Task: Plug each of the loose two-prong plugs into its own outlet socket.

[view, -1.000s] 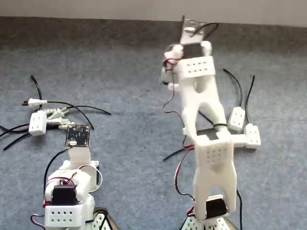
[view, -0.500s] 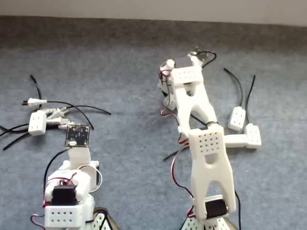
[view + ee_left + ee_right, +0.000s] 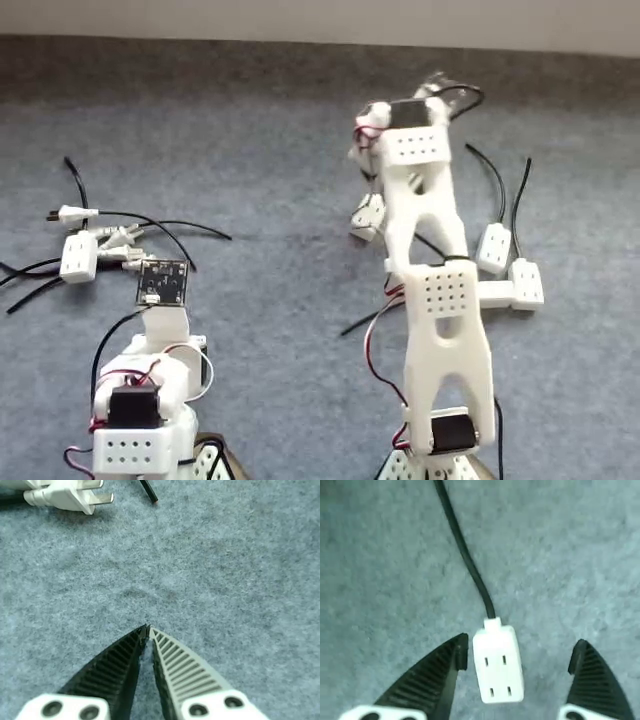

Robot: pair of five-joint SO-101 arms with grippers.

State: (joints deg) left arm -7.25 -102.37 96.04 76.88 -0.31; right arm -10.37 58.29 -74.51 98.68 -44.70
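A white outlet socket (image 3: pixel 497 666) with a black cord (image 3: pixel 465 555) lies flat on the grey carpet, slots up, between the fingers of my right gripper (image 3: pixel 521 644), which is open and hovers over it without touching. In the high view this socket (image 3: pixel 368 214) shows beside the stretched-out right arm (image 3: pixel 420 190). My left gripper (image 3: pixel 148 630) is shut on nothing, low over bare carpet. A white two-prong plug (image 3: pixel 65 496) lies well ahead of it. At the left of the high view lie a plug (image 3: pixel 70 212), more plugs (image 3: pixel 120 240) and a socket (image 3: pixel 78 256).
Two more white sockets (image 3: pixel 493 247) (image 3: pixel 526 283) with black cords lie right of the right arm. A loose black cable end (image 3: pixel 148 491) lies near the plug in the left wrist view. The left arm (image 3: pixel 150 370) sits folded at the front left. A wall edge runs along the back.
The right arm dipped and swung left, then shifted back right. The socket under it now shows at its left side. The left arm has not moved.
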